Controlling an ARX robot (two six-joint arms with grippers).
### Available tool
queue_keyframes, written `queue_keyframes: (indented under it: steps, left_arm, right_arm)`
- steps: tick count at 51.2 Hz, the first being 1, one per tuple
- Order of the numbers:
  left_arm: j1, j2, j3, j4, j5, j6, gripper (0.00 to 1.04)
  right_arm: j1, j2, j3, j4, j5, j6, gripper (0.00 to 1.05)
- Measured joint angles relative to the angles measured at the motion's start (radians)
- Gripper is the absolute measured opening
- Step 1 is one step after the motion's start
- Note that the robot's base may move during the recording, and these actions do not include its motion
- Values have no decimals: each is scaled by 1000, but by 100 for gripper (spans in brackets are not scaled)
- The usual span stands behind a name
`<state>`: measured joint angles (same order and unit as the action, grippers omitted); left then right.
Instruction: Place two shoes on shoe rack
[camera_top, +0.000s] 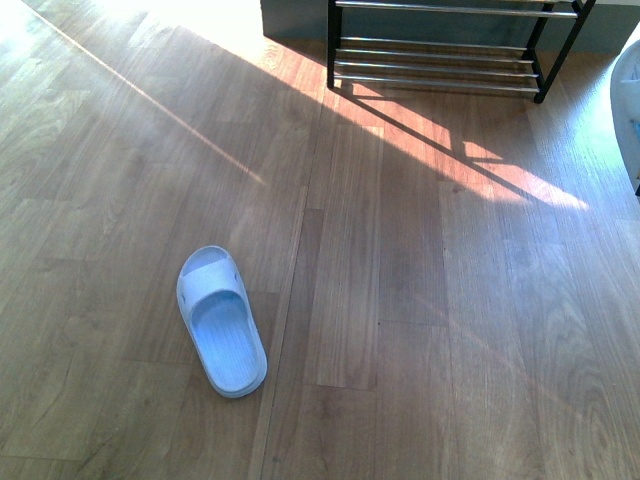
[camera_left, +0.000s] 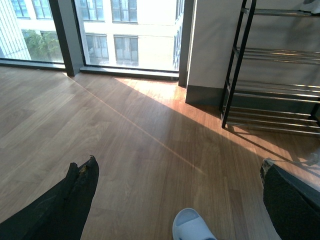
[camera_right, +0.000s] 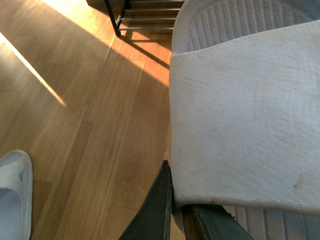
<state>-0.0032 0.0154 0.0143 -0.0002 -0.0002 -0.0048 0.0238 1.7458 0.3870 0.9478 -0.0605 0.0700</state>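
Progress: nothing racked yet. One slide sandal (camera_right: 240, 125) is clamped in the right gripper (camera_right: 177, 207) near the shoe rack (camera_top: 440, 55); the other sandal (camera_top: 220, 320) is parked on the floor (camera_top: 450, 300), left gripper (camera_left: 178, 162) spread wide.

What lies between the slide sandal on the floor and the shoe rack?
Between the slide sandal and the shoe rack, only bare wooden floor, crossed by sunlight and shadow, as the front view shows.

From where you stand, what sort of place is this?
Likely a home's entry area: a shoe rack by the wall, a wood floor and tall windows.
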Motion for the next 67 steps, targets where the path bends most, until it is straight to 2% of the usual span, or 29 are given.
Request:
queue_keyframes:
  steps: [5,7,8,12,14,17,21,25,28,34,44,53,67]
  left_arm:
    - [0,0,0,0,0,0,95]
    - [-10,14,6,-20,-27,-11,95]
    - [-31,32,23,-69,-119,-37,95]
    - [-116,159,87,-205,-335,-136,95]
    - [-137,230,105,-220,-410,-179,95]
    - [-156,332,115,-200,-467,-222,95]
    - [-164,463,126,-126,-458,-237,95]
    - [-163,682,153,32,-393,-226,95]
    - [-164,914,201,187,-340,-186,95]
    - [-164,1336,327,371,-296,-143,95]
    - [-172,1749,468,420,-277,-156,95]
    - [-193,2178,674,428,-270,-153,95]
    - [-228,2466,876,460,-255,-97,95]
  right_arm:
    - [0,0,1,0,4,0,2]
    - [0,0,1,0,3,1,2]
    - [0,0,1,0,3,1,2]
    - [0,0,1,0,1,1,2]
    - [0,0,1,0,3,1,2]
    - [0,0,1,0,2,1,2]
    - [0,0,0,0,-2,1,2]
    - [0,0,0,0,-2,2,2]
    - [0,0,0,0,1,2,2]
    - [0,0,0,0,1,2,2]
    - [0,0,0,0,1,2,2]
    - [0,0,0,0,1,2,2]
    - [0,0,0,0,1,2,2]
